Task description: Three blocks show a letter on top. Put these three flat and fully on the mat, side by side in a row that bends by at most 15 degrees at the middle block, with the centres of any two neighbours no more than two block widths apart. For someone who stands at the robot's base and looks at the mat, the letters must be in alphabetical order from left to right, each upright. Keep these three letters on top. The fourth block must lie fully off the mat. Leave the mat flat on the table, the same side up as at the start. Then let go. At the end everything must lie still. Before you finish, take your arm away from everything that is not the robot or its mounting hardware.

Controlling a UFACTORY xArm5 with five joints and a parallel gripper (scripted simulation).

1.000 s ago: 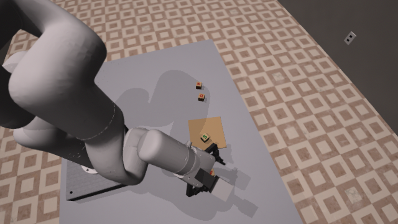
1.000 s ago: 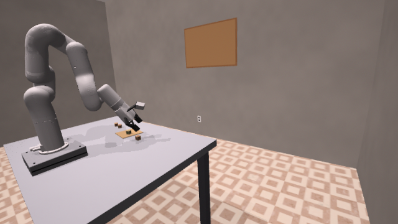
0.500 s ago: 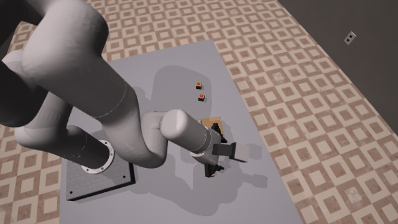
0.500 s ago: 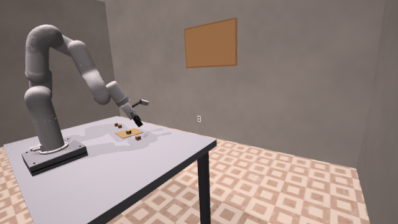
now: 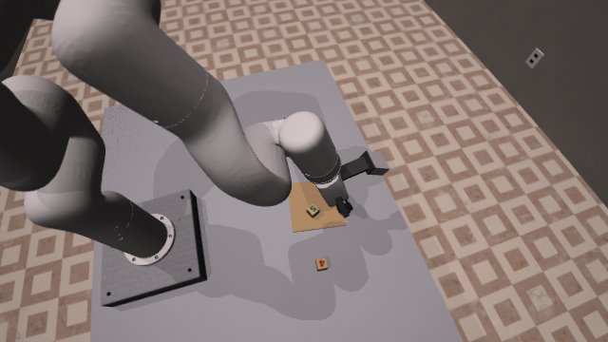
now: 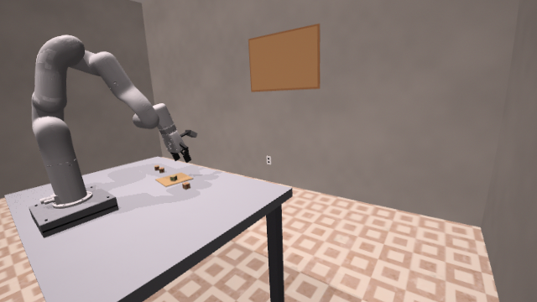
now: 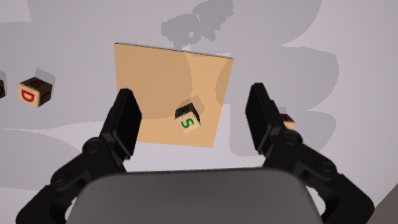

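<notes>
The orange mat [image 5: 300,225] [image 6: 167,183] [image 7: 150,75] lies flat on the table. A block with a green S on top [image 5: 313,210] [image 6: 173,178] [image 7: 188,122] sits on it, turned against the mat's edges. A block with a red 4 on top [image 5: 321,263] [image 6: 186,185] lies off the mat; the wrist view shows only part of it behind a finger. A red D block [image 6: 161,170] [image 7: 29,95] stands off the mat's other side. Another block [image 6: 156,168] [image 7: 1,89] is beside it, its letter cut off. My gripper [image 6: 181,158] [image 7: 192,99] is open and empty, above the mat.
In the top view the arm hides the D block and its neighbour, and covers part of the mat. The robot's base plate [image 5: 142,280] [image 6: 80,216] stands on the table [image 5: 247,304] [image 6: 176,222]. Arm shadows fall across the mat and the table.
</notes>
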